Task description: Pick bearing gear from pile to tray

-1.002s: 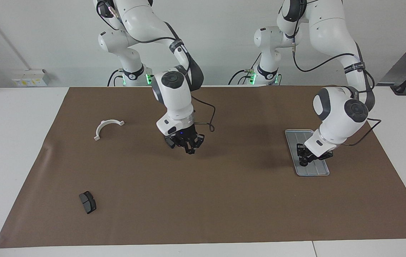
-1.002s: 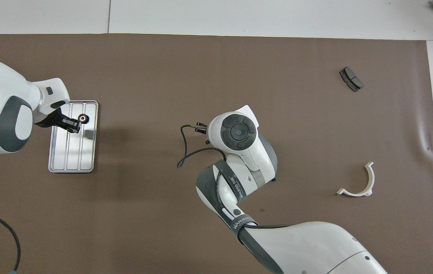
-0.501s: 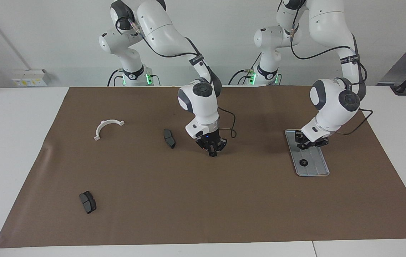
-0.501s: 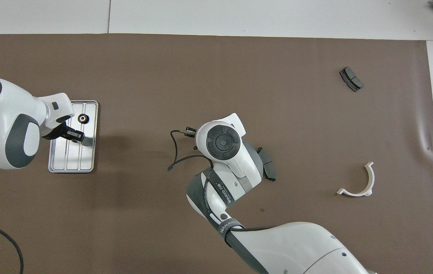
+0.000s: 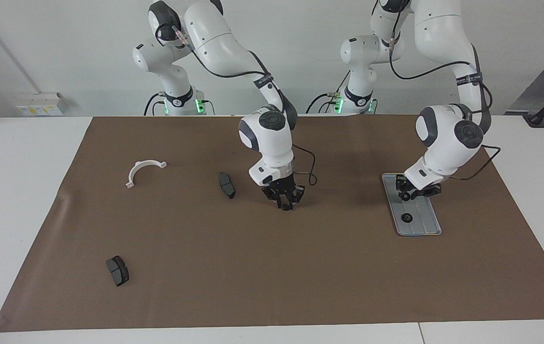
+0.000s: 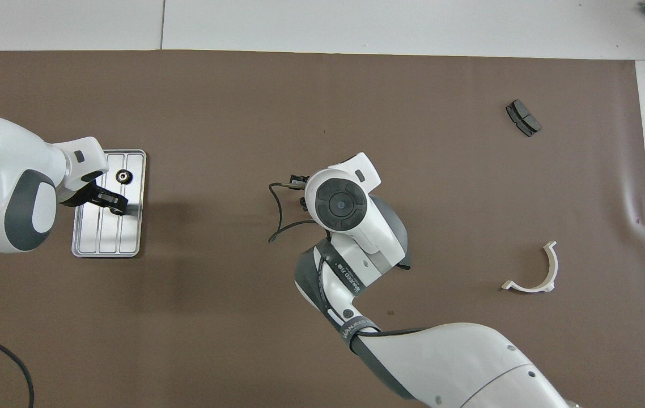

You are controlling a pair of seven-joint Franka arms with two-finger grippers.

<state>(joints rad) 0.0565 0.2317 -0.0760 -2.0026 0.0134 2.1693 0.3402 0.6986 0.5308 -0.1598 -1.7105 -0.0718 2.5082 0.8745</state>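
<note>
A silvery tray (image 5: 426,225) lies on the brown mat toward the left arm's end; it also shows in the overhead view (image 6: 101,238). One small black gear (image 5: 406,218) (image 6: 124,177) lies in it. My left gripper (image 5: 414,191) (image 6: 108,202) is open and empty, just above the tray's end nearer the robots. My right gripper (image 5: 284,204) hangs low over the middle of the mat. A small dark round bit shows at its tip; I cannot tell if it is held. In the overhead view the right wrist hides this gripper.
A dark brake pad (image 5: 226,185) lies beside the right gripper, toward the right arm's end. A white half-ring bracket (image 5: 144,171) (image 6: 538,272) lies farther that way. A second pad (image 5: 117,271) (image 6: 523,118) lies farthest from the robots.
My left gripper let go of the gear in the tray and drew back toward the robots. My right gripper moved from beside the brake pad toward the tray's end, uncovering the pad.
</note>
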